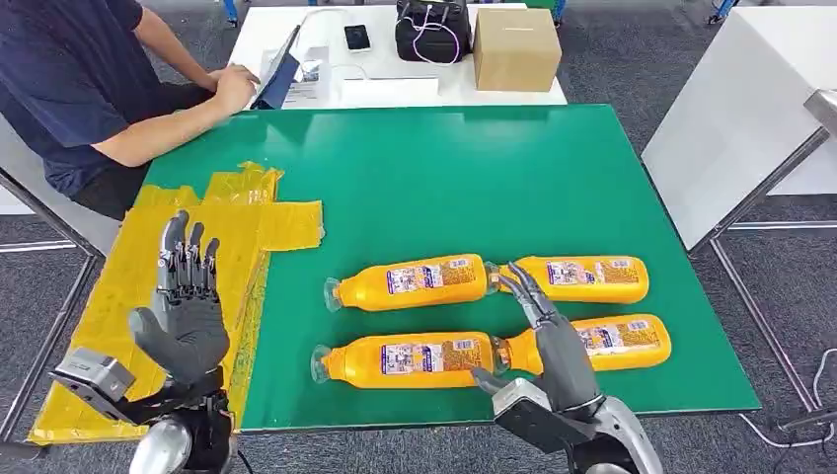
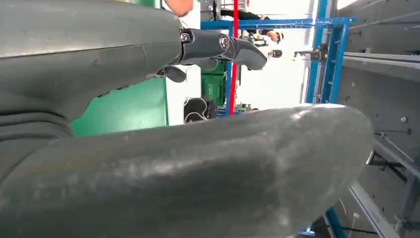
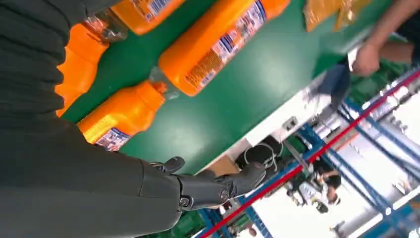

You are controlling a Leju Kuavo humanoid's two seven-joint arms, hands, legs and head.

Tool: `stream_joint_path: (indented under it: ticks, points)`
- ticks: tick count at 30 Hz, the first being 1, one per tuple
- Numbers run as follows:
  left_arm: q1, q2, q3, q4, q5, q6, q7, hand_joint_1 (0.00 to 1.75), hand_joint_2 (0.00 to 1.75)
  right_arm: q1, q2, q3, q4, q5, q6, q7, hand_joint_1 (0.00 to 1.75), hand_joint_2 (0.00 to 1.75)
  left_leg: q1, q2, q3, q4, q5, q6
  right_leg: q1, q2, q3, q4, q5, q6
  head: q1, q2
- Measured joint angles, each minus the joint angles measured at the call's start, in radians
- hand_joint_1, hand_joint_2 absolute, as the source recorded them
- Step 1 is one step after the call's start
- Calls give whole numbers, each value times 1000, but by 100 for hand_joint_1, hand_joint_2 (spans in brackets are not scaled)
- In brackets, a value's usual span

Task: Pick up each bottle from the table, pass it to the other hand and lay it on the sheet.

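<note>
Four orange plastic bottles with printed labels lie on their sides on the green table mat (image 1: 474, 178), and in the head view you see them as two rows of two toward 5 o'clock from the mat's middle. The far left bottle (image 1: 410, 283) and far right bottle (image 1: 582, 278) lie end to end, caps pointing to 9 o'clock; the near left bottle (image 1: 405, 359) and near right bottle (image 1: 607, 343) lie the same way just in front of them. The crumpled yellow plastic sheet (image 1: 148, 267) covers the mat's 9 o'clock side, well apart from all four bottles. Your robot's left hand (image 1: 186, 301) stands upright over that sheet, fingers straight and spread, holding nothing. The right hand (image 1: 548, 331) reaches out with fingers extended and apart above the gap between the two right-side bottles, also holding nothing. At 11 o'clock a person in a dark blue shirt (image 1: 74, 84) rests a forearm by the mat's corner. Behind the mat, a white table (image 1: 395, 91) carries a brown cardboard box (image 1: 515, 47), a black bag (image 1: 431, 28) and a phone (image 1: 356, 38).

From the left wrist you see grey fingers (image 2: 218, 47) stretched out, with nothing between them.

From the right wrist you see the dark fingers (image 3: 218, 184) extended over the green mat, with orange bottles just beyond them, untouched.
</note>
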Motion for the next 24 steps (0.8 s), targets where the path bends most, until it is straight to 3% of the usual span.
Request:
stream_joint_path:
  ticks: [21, 24]
  points:
    - [-7, 0, 0, 16, 0, -2, 0, 0, 0, -27, -23, 29, 39, 2, 1, 1, 0, 175, 0, 0, 0, 0, 0, 0, 0, 0, 0, 0, 0, 0, 0, 0]
    - [-18, 0, -1, 23, 17, -5, 0, 0, 0, -61, -32, 61, 63, 22, 60, 29, 0, 175, 0, 0, 0, 0, 0, 0, 0, 0, 0, 0, 0, 0, 0, 0]
